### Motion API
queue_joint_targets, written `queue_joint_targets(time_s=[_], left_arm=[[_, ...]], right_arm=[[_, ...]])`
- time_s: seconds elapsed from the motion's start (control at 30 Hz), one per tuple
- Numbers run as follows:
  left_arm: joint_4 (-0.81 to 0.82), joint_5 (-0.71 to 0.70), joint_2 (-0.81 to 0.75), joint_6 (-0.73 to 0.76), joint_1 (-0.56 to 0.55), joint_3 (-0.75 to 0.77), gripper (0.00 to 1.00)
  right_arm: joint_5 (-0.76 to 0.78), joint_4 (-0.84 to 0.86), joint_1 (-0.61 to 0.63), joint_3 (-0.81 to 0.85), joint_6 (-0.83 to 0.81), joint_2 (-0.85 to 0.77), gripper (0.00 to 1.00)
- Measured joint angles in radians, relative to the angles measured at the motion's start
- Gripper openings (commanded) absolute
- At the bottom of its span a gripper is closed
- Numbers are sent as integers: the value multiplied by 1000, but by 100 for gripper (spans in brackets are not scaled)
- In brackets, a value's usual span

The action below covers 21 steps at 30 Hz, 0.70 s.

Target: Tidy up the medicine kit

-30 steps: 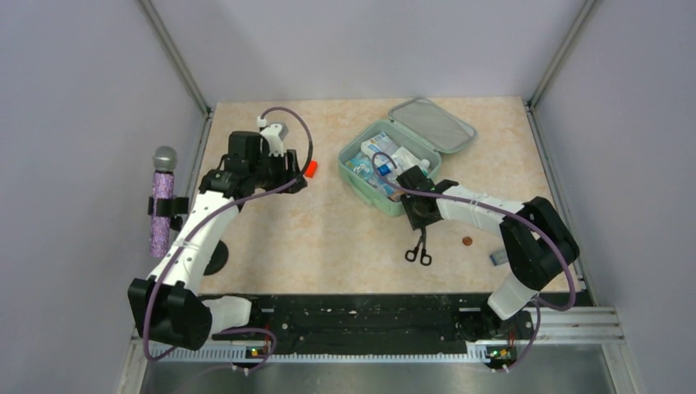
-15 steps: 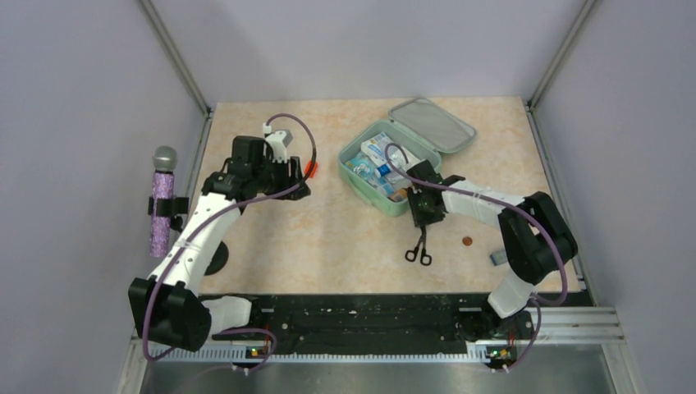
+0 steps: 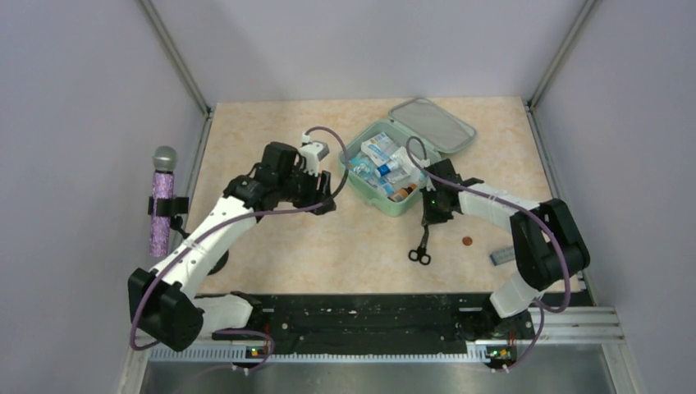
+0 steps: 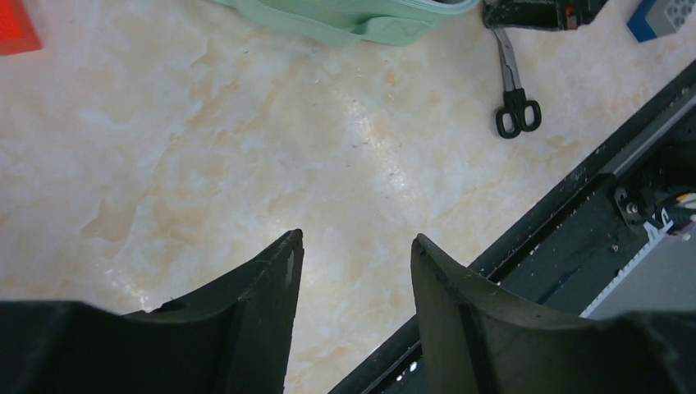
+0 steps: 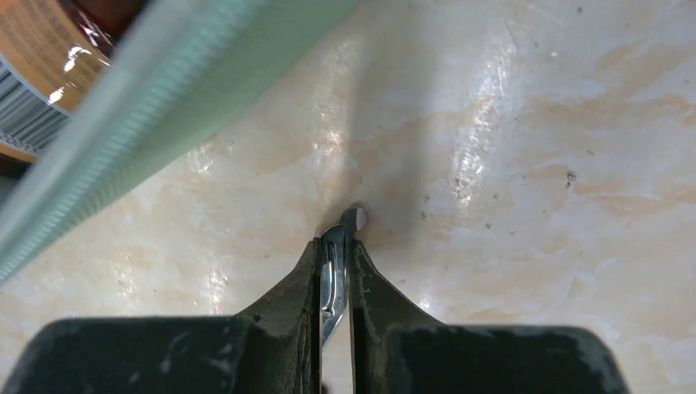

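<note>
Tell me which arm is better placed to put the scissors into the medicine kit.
Right. The right gripper is shut on the blades of the scissors, just beside the near wall of the medicine kit. The left gripper hangs open and empty over the table, farther off.

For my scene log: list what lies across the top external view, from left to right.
Microphone → left fingers → scissors → coin → blue block. The kit is left out, since its span overlaps the scissors and coin.
</note>
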Motion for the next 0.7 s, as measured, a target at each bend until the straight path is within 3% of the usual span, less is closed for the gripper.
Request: queue_joint_targets(time_s=[0.37, 0.7], left_arm=[[104, 1, 151, 54, -246, 10, 56], [233, 69, 412, 49, -432, 145, 57]], right_arm=[[-232, 107, -208, -189, 44, -143, 0], [-278, 158, -274, -281, 101, -220, 0]])
